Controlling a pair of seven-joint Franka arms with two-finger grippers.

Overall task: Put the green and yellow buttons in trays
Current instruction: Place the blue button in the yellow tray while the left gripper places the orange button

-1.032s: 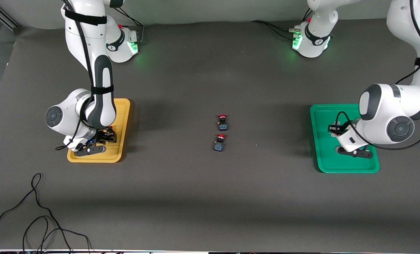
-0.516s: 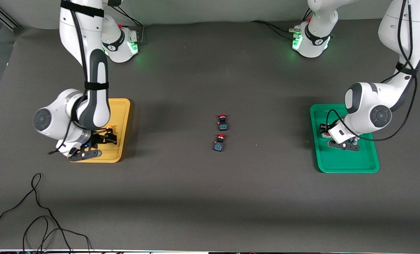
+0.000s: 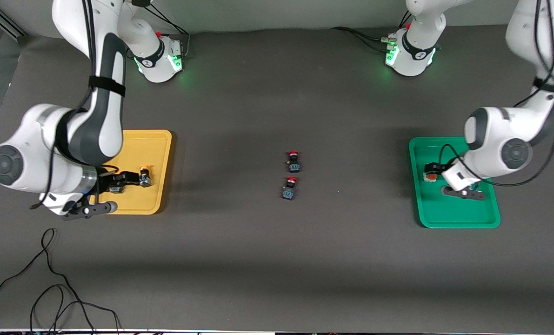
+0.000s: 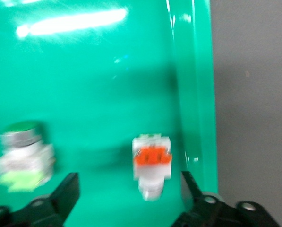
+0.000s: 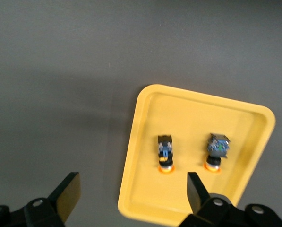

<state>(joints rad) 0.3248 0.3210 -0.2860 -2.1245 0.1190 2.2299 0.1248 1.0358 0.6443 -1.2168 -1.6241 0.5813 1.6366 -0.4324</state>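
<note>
The yellow tray [image 3: 158, 139] lies at the right arm's end of the table and holds two yellow-capped dark buttons [image 5: 165, 153] [image 5: 216, 151]; one shows in the front view [image 3: 143, 176]. My right gripper [image 5: 131, 194] [image 3: 114, 180] is open and empty, raised over that tray's [image 5: 197, 118] edge. The green tray [image 3: 458, 218] [image 4: 84, 71] lies at the left arm's end. My left gripper [image 4: 129, 191] [image 3: 437, 174] is open, low over it. A white button with an orange block [image 4: 151, 163] lies between its fingers, just released. A white green-capped button [image 4: 22, 153] lies beside it.
Two dark buttons with red caps [image 3: 294, 160] [image 3: 290, 188] stand on the dark table mat midway between the trays. A black cable [image 3: 49, 279] lies at the table's corner nearest the front camera, at the right arm's end.
My right arm has risen and drawn back from the yellow tray, uncovering a yellow button there. My left arm has shifted over the green tray and come down a little.
</note>
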